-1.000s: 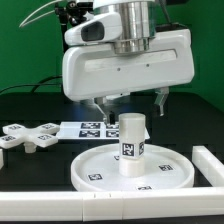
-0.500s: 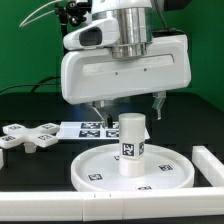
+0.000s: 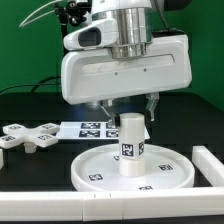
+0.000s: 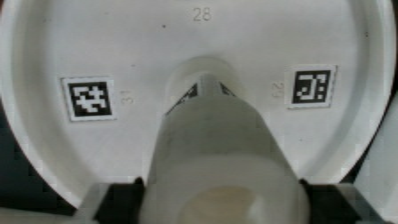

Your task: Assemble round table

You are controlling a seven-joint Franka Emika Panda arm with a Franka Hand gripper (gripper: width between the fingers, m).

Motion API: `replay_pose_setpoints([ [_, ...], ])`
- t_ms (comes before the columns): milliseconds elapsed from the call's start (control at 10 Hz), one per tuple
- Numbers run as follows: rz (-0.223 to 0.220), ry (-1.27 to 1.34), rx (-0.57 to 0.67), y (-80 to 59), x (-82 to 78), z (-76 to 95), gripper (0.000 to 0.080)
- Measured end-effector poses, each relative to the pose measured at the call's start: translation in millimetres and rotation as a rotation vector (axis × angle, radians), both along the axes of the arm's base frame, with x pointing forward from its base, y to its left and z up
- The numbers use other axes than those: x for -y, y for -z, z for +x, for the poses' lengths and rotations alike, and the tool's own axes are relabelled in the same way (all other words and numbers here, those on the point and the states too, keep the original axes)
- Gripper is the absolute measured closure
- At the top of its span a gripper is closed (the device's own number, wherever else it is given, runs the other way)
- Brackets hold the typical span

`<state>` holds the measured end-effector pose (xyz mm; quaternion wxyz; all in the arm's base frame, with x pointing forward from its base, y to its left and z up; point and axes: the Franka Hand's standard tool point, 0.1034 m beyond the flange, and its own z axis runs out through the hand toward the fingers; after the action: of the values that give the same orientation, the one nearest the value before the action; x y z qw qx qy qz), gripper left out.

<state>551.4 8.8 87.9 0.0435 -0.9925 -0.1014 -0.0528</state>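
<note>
The large rimmed round disc (image 3: 92,170) lies flat on the black table. The short thick cylinder post (image 3: 132,148) stands upright on its middle, a black tag facing the front. My gripper (image 3: 126,110) hangs straight above the post, closed on it, with one finger on each side of the post's top. In the wrist view the post (image 4: 222,140) fills the space between the two dark pads (image 4: 121,200), which lie against its sides, and the disc (image 4: 107,50) with two tags spreads beneath. The cross-shaped foot (image 3: 28,136) lies loose at the exterior view's left.
The marker board (image 3: 88,127) lies behind the disc. A straight white border rail (image 3: 208,165) runs along the exterior view's right and another (image 3: 50,205) along the front edge.
The gripper has come down a little over the post, and its right-hand finger now stands nearer the post's top. The post, disc and foot have not moved.
</note>
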Motion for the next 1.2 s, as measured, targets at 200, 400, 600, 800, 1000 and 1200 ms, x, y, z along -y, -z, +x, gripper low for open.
replay_pose_setpoints([
  [200,0.032,0.228,-0.016,-0.2,-2.8,0.6,0.0395],
  [400,0.066,0.428,-0.036,-0.6,-2.4,1.0,0.0395],
  [600,0.092,0.611,-0.047,-1.4,-4.9,2.5,0.0393],
  [800,0.126,0.779,-0.069,-1.2,-6.0,2.3,0.0393],
  [1000,0.169,0.981,-0.106,-0.7,-7.3,0.9,0.0393],
  [1200,0.182,1.093,-0.126,0.1,-11.7,-0.1,0.0392],
])
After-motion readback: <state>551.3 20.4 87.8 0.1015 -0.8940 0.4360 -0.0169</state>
